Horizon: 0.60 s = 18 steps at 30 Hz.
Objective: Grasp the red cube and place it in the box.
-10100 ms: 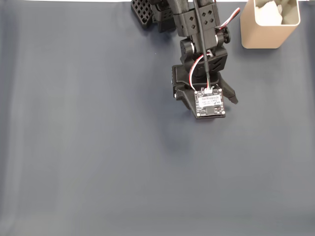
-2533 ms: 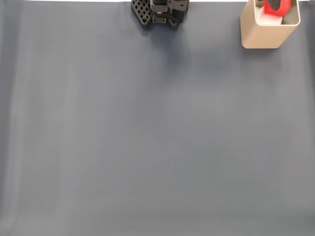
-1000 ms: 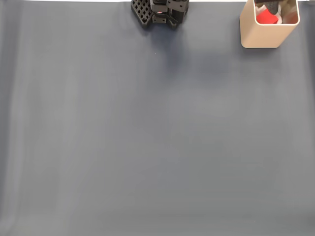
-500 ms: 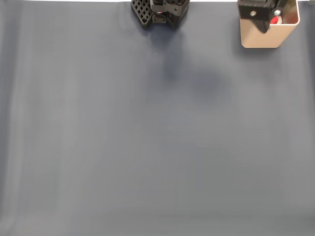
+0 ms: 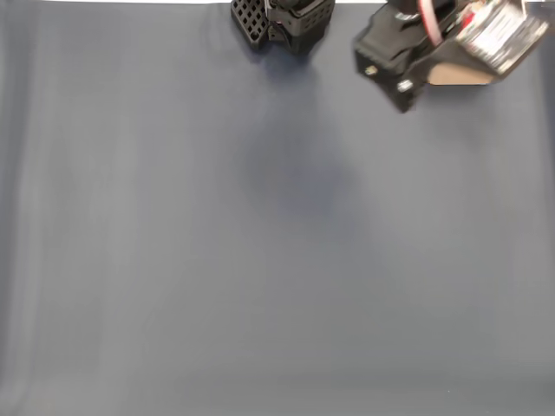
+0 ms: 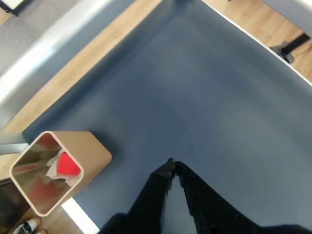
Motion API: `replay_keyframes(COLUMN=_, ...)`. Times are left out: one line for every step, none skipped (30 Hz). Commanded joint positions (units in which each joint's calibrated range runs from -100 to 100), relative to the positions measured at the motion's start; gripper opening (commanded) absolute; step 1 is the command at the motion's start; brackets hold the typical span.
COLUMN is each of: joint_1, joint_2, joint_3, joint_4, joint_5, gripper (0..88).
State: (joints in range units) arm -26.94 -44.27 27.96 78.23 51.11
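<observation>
Lying inside the box [image 6: 73, 151], the cube [image 6: 67, 165] is seen in the wrist view at about eight o'clock, resting against a scrap of white paper [image 6: 52, 168] on the tan-brown inside. The box stands upright on the dark mat [image 6: 195, 87] of the tabletop, near the mat's edge, with pale wood [image 6: 97, 53] beyond it. In the fixed view the box [image 5: 455, 76] is found at one o'clock, mostly covered by the arm [image 5: 408, 52], and its contents cannot be made out there. The end effector [image 6: 172, 163] is seen in the wrist view at six o'clock, its two black fingers brought together at the tips with nothing gripped between them, apart from the box and over bare mat. The arm's base [image 5: 282, 17] is seen at twelve o'clock in the fixed view.
</observation>
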Motion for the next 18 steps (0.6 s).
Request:
replay_keyframes(joint_1=4.7, joint_2=-2.3, joint_3=0.8, joint_4=-1.5, joint_5=0.4, gripper=0.1)
replay_keyframes(joint_1=5.8, joint_2=-2.7, joint_3=1.4, joint_4=-1.5, joint_5=0.4, gripper=0.1)
replay_keyframes(joint_1=7.0, joint_2=-3.0, joint_3=2.0, joint_4=-1.5, joint_5=0.2, gripper=0.1)
replay_keyframes(joint_1=8.0, joint_2=-3.5, joint_3=2.7, joint_4=-1.6, joint_5=0.1, gripper=0.1)
replay_keyframes(joint_1=8.9, joint_2=-3.9, joint_3=3.5, joint_4=-1.9, joint_5=-0.1, gripper=0.1)
replay_keyframes(joint_1=9.9, joint_2=-4.3, joint_3=4.3, joint_4=-2.3, joint_5=-0.5, gripper=0.1)
replay_keyframes(joint_1=10.8, joint_2=-4.8, joint_3=5.3, joint_4=-2.5, joint_5=-0.7, gripper=0.1)
replay_keyframes(joint_1=11.5, joint_2=-5.4, joint_3=6.3, joint_4=-2.8, joint_5=-1.0, gripper=0.1)
replay_keyframes(joint_1=12.3, joint_2=-6.1, joint_3=7.6, joint_4=-2.9, joint_5=-1.3, gripper=0.1)
replay_keyframes(joint_1=12.9, joint_2=-6.8, joint_3=8.8, joint_4=-2.9, joint_5=-1.5, gripper=0.1)
replay_keyframes(joint_1=13.4, joint_2=-7.6, joint_3=10.0, joint_4=-3.0, joint_5=-1.9, gripper=0.1)
replay_keyframes(joint_1=14.1, joint_2=-8.6, joint_3=11.4, joint_4=-3.3, joint_5=-2.2, gripper=0.1)
replay_keyframes(joint_1=14.6, joint_2=-9.3, joint_3=12.7, joint_4=-3.7, joint_5=-2.5, gripper=0.1)
replay_keyframes(joint_1=15.1, joint_2=-10.2, joint_3=13.9, joint_4=-3.8, joint_5=-2.8, gripper=0.1)
replay_keyframes(joint_1=15.7, joint_2=-11.2, joint_3=15.3, joint_4=-3.8, joint_5=-3.0, gripper=0.1)
replay_keyframes(joint_1=16.3, joint_2=-12.1, joint_3=16.6, joint_4=-3.8, joint_5=-3.2, gripper=0.1)
replay_keyframes(joint_1=16.8, joint_2=-13.1, joint_3=18.1, joint_4=-3.8, joint_5=-3.3, gripper=0.1)
replay_keyframes(joint_1=17.3, joint_2=-14.3, joint_3=19.6, joint_4=-3.8, joint_5=-3.4, gripper=0.1)
